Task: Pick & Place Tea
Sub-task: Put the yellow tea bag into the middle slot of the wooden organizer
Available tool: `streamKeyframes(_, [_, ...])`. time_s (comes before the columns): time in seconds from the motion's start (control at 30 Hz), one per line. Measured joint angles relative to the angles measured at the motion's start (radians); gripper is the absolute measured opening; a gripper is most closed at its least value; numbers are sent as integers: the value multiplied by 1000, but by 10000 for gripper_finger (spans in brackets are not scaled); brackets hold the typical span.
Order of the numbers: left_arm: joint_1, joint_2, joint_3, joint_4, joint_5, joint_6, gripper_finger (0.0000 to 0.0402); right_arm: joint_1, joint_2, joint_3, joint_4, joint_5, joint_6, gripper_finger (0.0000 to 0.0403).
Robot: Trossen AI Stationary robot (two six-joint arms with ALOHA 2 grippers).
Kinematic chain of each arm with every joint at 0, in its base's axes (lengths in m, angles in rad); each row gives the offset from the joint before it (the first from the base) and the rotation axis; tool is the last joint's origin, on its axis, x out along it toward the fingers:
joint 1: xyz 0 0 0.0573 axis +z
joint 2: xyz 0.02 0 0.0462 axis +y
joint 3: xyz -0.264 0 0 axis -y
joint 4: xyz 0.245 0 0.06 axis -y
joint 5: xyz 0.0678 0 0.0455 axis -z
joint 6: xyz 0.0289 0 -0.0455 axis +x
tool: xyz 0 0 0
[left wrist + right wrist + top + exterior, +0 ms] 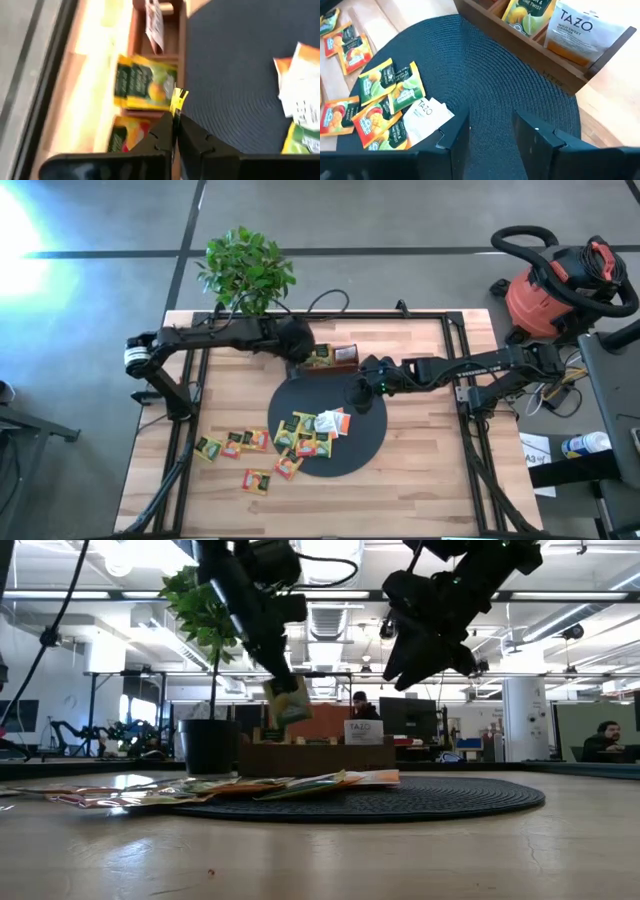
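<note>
High view: desk bare wood along 6 o'clock edge and at 4 o'clock; black disc at centre, its 3 o'clock half clear. Left end effector reaching from 9 o'clock, raised over wooden tray at 12 o'clock of disc, clamped together on a yellow-green sachet hanging tilted in low view. Right end effector reaching from 3 o'clock, above disc's 1 to 2 o'clock part, fingers apart, holding nothing. Tray compartments: yellow-green sachets in one, white-and-orange sachet standing in another. Loose sachets heaped on disc's 9 o'clock side; more on bare wood just beyond disc's 8 o'clock edge. Potted plant at far 11 o'clock edge.
</note>
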Motion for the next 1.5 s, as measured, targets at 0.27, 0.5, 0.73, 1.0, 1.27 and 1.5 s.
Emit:
streamKeyframes(0.27, [0,200,163,-10,1,48,0,36,-37,0,-50,21,8,129])
streamKeyframes(0.5, [1,322,292,-135,0,88,0,64,-71,0,-155,56,53,129])
streamKeyframes(0.73, [9,332,317,-163,-12,95,0,78,-80,0,-161,85,56,125])
streamKeyframes(1.0, [16,315,316,-223,-17,96,0,77,-79,0,-161,107,51,130])
streamKeyframes(1.27, [15,359,320,-213,2,98,0,77,-78,-1,-161,106,62,126])
streamKeyframes(1.5, [15,369,321,-128,3,97,0,77,-78,-2,-160,106,76,129])
